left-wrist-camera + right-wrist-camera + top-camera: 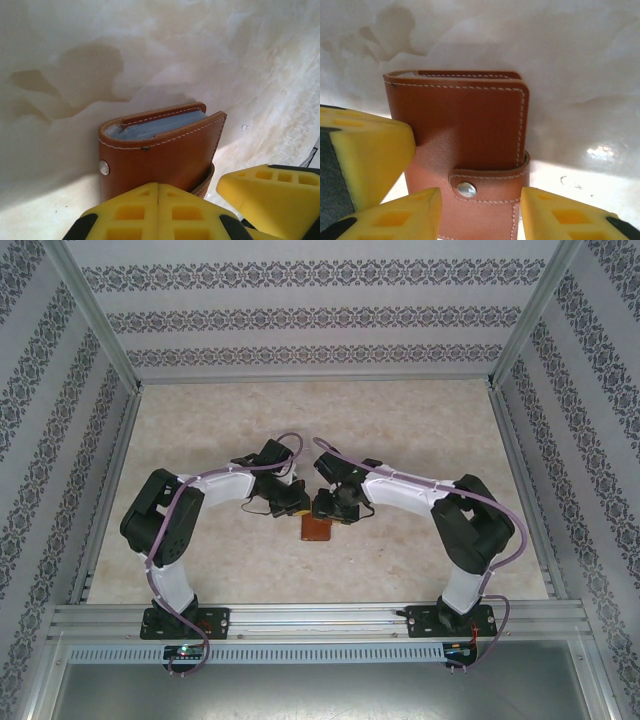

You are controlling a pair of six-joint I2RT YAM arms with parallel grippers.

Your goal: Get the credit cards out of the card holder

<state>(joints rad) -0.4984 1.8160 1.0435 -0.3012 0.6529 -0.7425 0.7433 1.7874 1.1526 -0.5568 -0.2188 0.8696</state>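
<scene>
the small brown leather card holder (316,529) (165,150) (465,120) lies closed, strap (485,187) snapped, on the pale marbled surface (420,420). at its left edge the left claw (157,192) is pressed together; over its strap end the right claw (480,212) stands spread.

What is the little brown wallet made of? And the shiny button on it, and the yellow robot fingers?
The card holder looks like smooth brown leather, real or fake: pale stitching edges it and it has a soft sheen. The button looks like polished metal: silvery and glinting. The yellow fingers look like matte moulded plastic with square hollows; hard or rubbery, I cannot tell.
</scene>
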